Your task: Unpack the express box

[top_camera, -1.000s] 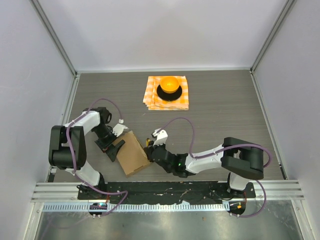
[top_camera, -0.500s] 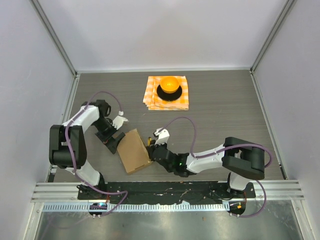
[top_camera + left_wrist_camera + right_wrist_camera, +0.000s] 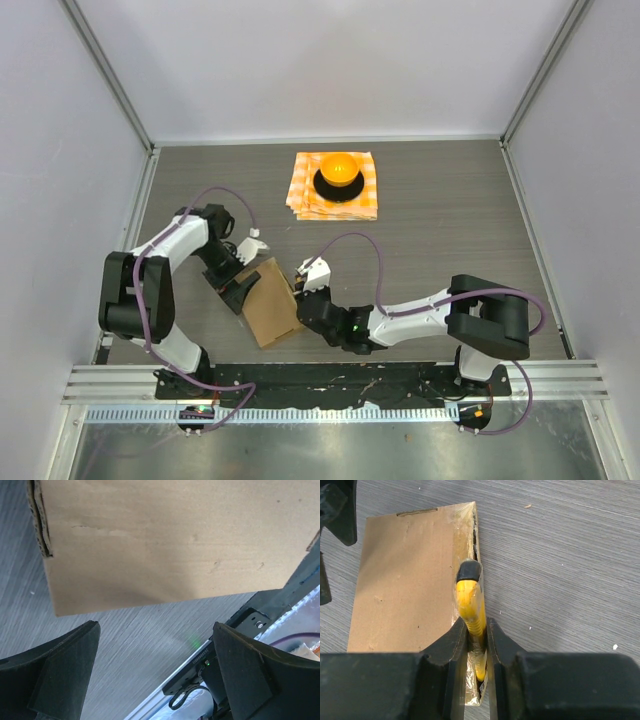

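Note:
The express box [image 3: 271, 302], flat plain brown cardboard, lies on the table near the front between both arms. My left gripper [image 3: 242, 285] is open and empty at the box's left edge; in the left wrist view the box [image 3: 165, 540] fills the top and the gripper [image 3: 155, 630] is just short of it. My right gripper [image 3: 300, 300] is shut on a yellow utility knife [image 3: 470, 600] with a black tip. The knife lies along the taped right edge of the box [image 3: 405, 580], between my gripper's [image 3: 476, 630] closed fingers.
An orange-checkered cloth [image 3: 304, 196] lies at the back centre with a black dish and an orange round object [image 3: 338, 166] on it. Grey walls enclose the table on three sides. A metal rail [image 3: 340, 380] runs along the front edge.
My left gripper has moved right toward the box's left edge. The box has turned a little and shifted slightly. My right gripper with the knife has turned a little but stayed in place.

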Available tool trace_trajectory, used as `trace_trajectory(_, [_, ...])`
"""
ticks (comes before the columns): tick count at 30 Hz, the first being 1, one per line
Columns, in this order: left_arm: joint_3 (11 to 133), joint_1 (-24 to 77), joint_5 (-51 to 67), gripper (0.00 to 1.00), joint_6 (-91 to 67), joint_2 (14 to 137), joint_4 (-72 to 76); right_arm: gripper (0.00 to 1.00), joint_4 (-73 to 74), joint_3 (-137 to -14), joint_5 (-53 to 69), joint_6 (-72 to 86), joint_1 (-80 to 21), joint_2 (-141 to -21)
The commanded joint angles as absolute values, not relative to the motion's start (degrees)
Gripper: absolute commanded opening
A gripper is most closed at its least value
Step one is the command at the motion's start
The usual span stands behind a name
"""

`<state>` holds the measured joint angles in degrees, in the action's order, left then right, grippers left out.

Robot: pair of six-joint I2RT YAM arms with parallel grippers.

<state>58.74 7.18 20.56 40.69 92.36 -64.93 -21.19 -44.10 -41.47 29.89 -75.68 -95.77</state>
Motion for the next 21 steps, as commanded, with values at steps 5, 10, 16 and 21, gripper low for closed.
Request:
trace_trajectory(5, [59.9,7.9,16.3,1.00,34.2,91.0,-54.8,0.01,-21.2,-46.7,-43.3,29.4,-75.6,-96.3])
trace_trajectory(10, [59.5,8.5,16.3,1.00,31.5,91.9,-53.1,0.01,-21.4,-46.7,-42.5,30.2,-75.6,-96.7])
trace_trajectory(16, [55.9,9.3,13.8,1.00,32.7,91.6,-51.8,0.01,-21.4,-47.0,-42.1,30.8,-75.6,-97.2])
trace_trajectory(21, [53.4,9.3,10.4,1.00,35.5,91.1,-51.4,0.01,-20.9,-47.2,-42.1,32.3,-75.2,-97.6])
